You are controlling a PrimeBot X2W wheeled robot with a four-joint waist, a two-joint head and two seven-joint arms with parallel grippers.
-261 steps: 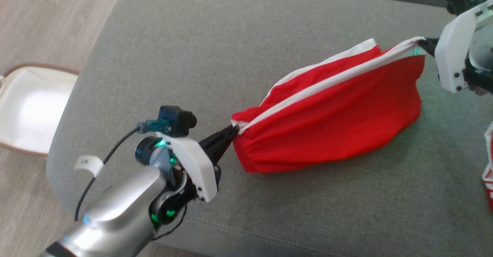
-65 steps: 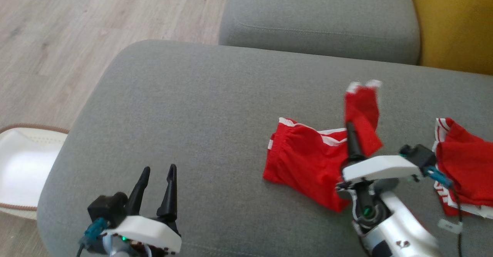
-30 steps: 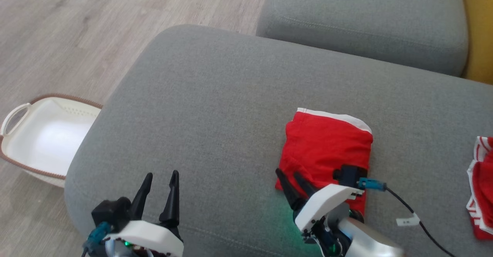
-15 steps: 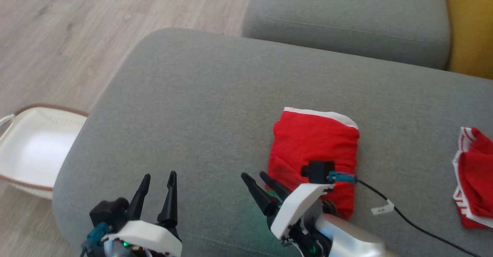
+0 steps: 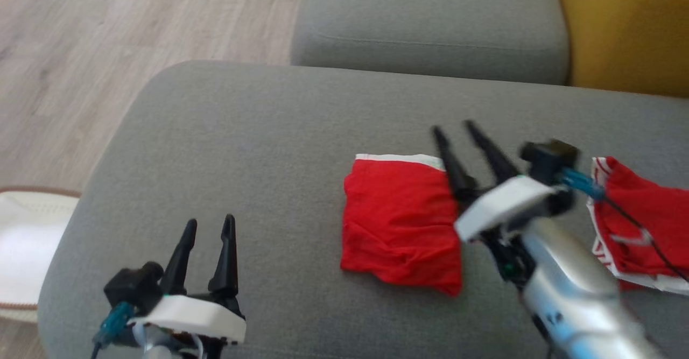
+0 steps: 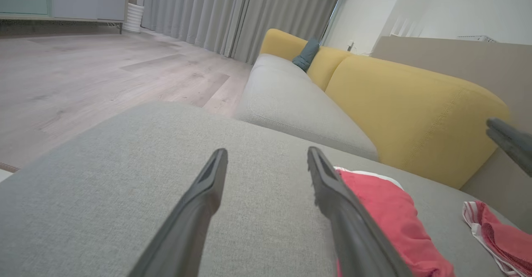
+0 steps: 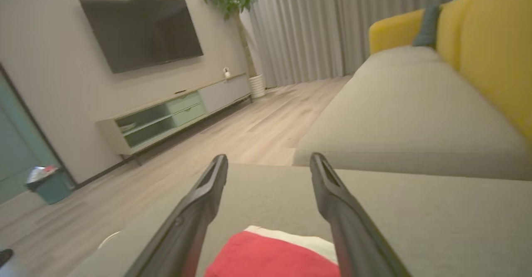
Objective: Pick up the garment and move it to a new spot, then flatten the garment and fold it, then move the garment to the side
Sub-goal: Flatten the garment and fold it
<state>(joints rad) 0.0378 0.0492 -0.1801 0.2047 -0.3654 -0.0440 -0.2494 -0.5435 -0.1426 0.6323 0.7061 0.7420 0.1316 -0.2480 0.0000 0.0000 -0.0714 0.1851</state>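
The garment (image 5: 401, 224) is red with a white band on its far edge, and it lies folded into a small rectangle on the grey sofa cushion (image 5: 258, 143). My right gripper (image 5: 455, 128) hovers open over the garment's right edge, empty, fingers pointing away from me. In the right wrist view the garment (image 7: 274, 256) lies below the spread fingers (image 7: 199, 210). My left gripper (image 5: 210, 222) stands open and empty at the lower left, well clear of the cloth. The left wrist view shows the garment (image 6: 386, 210) just right of its open fingers (image 6: 332, 194).
A second red and white garment (image 5: 638, 224) lies crumpled at the right edge. A white laundry basket (image 5: 27, 240) sits on the wooden floor to the left. Beyond are another grey cushion (image 5: 430, 25) and the yellow sofa back (image 5: 624, 25).
My right gripper has swung from the garment's near left corner up and across to its right edge, staying open. The head camera has shifted. The left gripper has moved too.
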